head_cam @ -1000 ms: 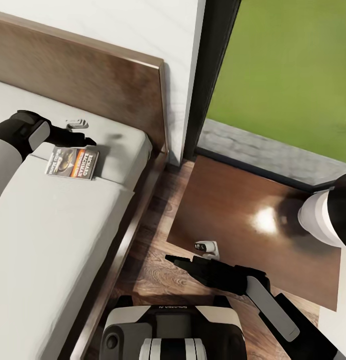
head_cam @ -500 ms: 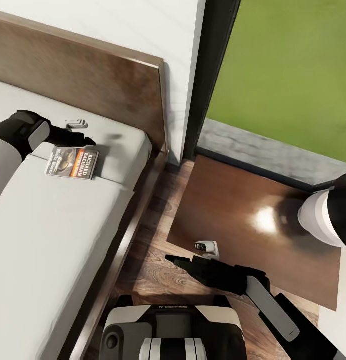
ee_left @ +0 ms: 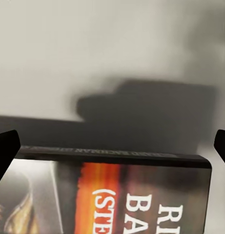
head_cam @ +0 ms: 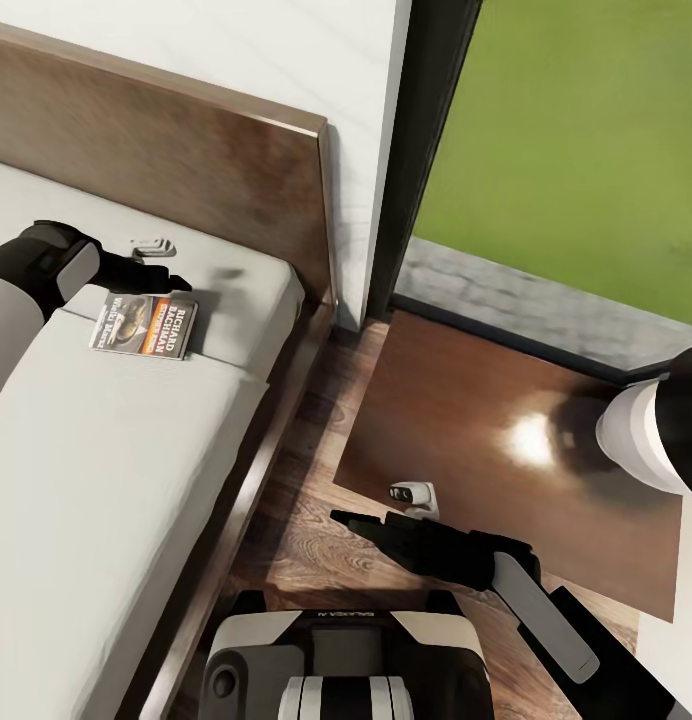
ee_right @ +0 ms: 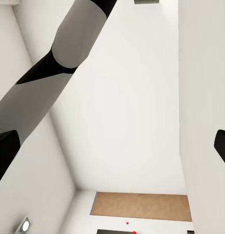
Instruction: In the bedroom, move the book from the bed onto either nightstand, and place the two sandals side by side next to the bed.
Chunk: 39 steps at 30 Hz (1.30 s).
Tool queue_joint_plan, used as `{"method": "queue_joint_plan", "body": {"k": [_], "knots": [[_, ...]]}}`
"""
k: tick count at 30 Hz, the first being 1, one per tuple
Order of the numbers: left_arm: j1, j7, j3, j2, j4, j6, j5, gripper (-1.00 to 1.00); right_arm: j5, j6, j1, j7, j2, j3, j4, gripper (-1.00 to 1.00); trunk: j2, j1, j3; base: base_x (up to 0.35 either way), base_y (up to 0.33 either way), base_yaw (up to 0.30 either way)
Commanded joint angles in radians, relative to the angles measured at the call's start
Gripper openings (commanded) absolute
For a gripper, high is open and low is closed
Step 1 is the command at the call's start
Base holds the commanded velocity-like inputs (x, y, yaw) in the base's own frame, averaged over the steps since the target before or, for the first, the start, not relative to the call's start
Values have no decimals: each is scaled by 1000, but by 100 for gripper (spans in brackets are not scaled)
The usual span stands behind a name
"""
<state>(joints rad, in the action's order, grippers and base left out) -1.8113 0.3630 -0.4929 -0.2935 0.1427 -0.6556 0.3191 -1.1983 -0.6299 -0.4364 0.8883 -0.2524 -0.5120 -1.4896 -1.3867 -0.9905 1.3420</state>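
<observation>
On the bed (head_cam: 106, 480), at nine o'clock in the head view, lying flat: the book (head_cam: 144, 324), with the nightstand (head_cam: 486, 430) waiting at four o'clock. Hovering just past its far edge, fingers spread wide: the left gripper (head_cam: 171, 280). Needing a lower, centred approach, straddling the spine before closing. Right gripper (head_cam: 351, 518) idling over floor, opening unclear.

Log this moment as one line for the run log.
stage: reaching for book | left gripper: jaws open, at book's far edge | book: flat on bed | right gripper: idle, low beside nightstand
</observation>
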Motion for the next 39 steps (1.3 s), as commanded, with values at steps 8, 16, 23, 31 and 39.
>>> {"method": "queue_joint_plan", "body": {"k": [8, 16, 23, 31, 39], "knots": [[0, 1, -12, -1, 2, 8, 9, 100, -9, -7, -1, -2, -1, -2, 0, 100, 0, 0, 0, 0, 0, 0], [0, -2, -13, -1, 2, 16, 9, 100, -9, -7, -1, -2, -1, -2, 0, 100, 0, 0, 0, 0, 0, 0], [0, -10, -14, -1, 2, 25, 8, 100, -10, -7, -1, -3, -1, -2, 0, 100, 0, 0, 0, 0, 0, 0], [0, -18, -22, -2, 1, 86, 2, 100, -10, -7, -1, -3, -1, -2, 0, 100, 0, 0, 0, 0, 0, 0], [0, -19, -28, -1, 0, 102, -23, 100, -10, -7, -1, -2, -1, -2, 0, 100, 0, 0, 0, 0, 0, 0]]}}
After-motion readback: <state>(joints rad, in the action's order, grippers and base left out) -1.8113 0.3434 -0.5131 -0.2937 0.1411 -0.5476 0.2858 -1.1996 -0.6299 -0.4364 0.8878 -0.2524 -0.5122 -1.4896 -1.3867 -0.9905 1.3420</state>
